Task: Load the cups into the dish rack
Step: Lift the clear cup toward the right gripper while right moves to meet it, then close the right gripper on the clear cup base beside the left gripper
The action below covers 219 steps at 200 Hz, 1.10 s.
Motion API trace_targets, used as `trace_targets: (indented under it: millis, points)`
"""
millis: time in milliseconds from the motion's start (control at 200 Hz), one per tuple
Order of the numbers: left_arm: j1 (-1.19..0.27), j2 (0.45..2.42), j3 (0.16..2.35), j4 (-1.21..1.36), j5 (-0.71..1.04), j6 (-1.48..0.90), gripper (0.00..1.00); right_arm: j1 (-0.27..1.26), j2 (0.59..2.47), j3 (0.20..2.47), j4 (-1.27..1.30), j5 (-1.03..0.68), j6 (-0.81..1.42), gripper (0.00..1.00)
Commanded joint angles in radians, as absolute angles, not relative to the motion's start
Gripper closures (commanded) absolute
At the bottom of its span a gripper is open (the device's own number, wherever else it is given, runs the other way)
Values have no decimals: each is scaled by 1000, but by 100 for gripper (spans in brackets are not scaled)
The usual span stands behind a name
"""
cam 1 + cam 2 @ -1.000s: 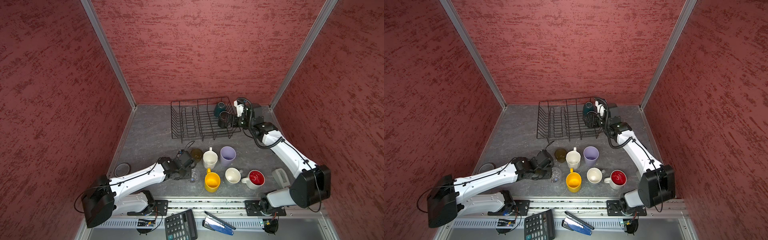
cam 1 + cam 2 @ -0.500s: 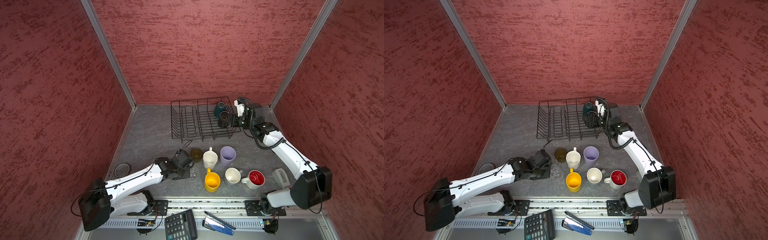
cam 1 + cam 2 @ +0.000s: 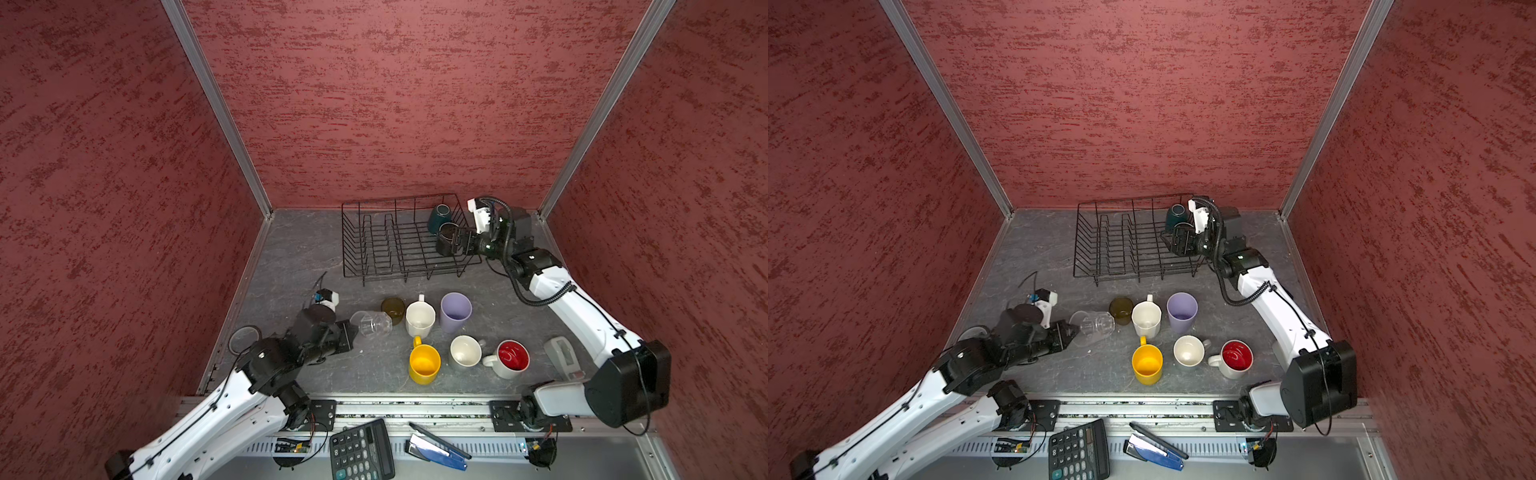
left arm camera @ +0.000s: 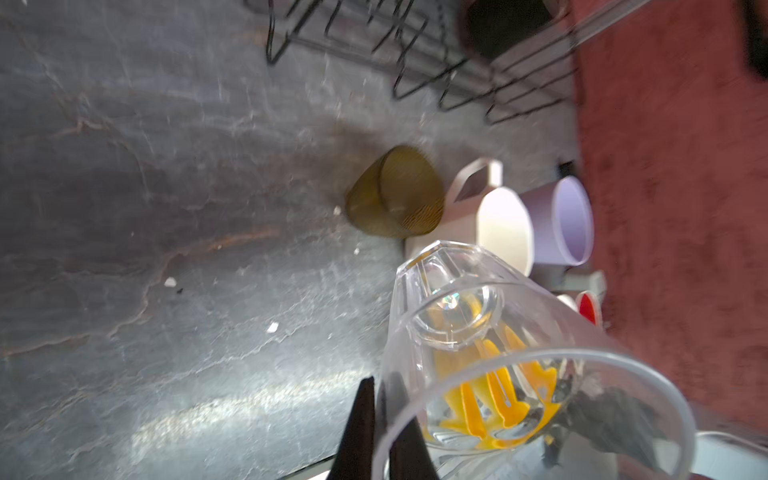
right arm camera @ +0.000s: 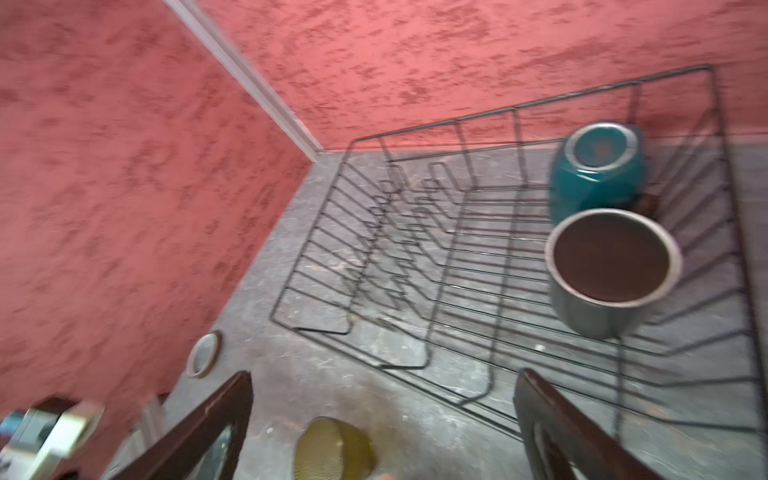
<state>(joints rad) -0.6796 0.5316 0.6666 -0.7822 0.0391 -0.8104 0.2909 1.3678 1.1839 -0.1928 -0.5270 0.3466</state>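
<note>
My left gripper point(image 3: 350, 332) is shut on the rim of the clear glass point(image 3: 372, 324), one finger inside and one outside point(image 4: 361, 428); the glass point(image 4: 498, 353) hangs tipped on its side above the table. My right gripper point(image 5: 384, 374) stands open over the right end of the dish rack point(image 3: 343, 237), apart from the black cup point(image 5: 611, 266) standing upright inside. A teal cup point(image 5: 598, 170) sits upside down behind it. On the table stand the olive glass point(image 3: 392, 309), white mug point(image 3: 419, 318), lavender tumbler point(image 3: 455, 311), yellow mug point(image 3: 424, 363), grey mug point(image 3: 465, 351) and red-inside mug point(image 3: 511, 357).
Red walls close in the left, right and back. A tape roll point(image 3: 244, 337) lies by the left wall and a grey device point(image 3: 563, 357) by the right arm's base. A calculator point(image 3: 361, 451) and stapler point(image 3: 436, 449) lie on the front ledge.
My left gripper has shut on the clear glass, lifted it and tipped it onto its side, further from the front edge. The right arm has barely moved.
</note>
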Motion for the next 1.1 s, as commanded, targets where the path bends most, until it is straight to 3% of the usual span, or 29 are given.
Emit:
trace_targets:
  millis: [0, 235, 356, 706, 1092]
  points:
    - [-536, 462, 649, -629, 250, -769, 100, 292, 1335, 1137, 11, -727, 437, 1]
    - [-195, 547, 605, -245, 747, -878, 100, 300, 1329, 1040, 381, -936, 650, 1]
    - [-114, 625, 572, 12, 891, -993, 100, 340, 1316, 1026, 439, -951, 659, 1]
    - [-114, 746, 561, 282, 960, -1104, 100, 494, 1383, 1047, 443, -917, 624, 1]
    - [-113, 746, 546, 284, 956, -1107, 100, 561, 1477, 1056, 636, -971, 768, 1]
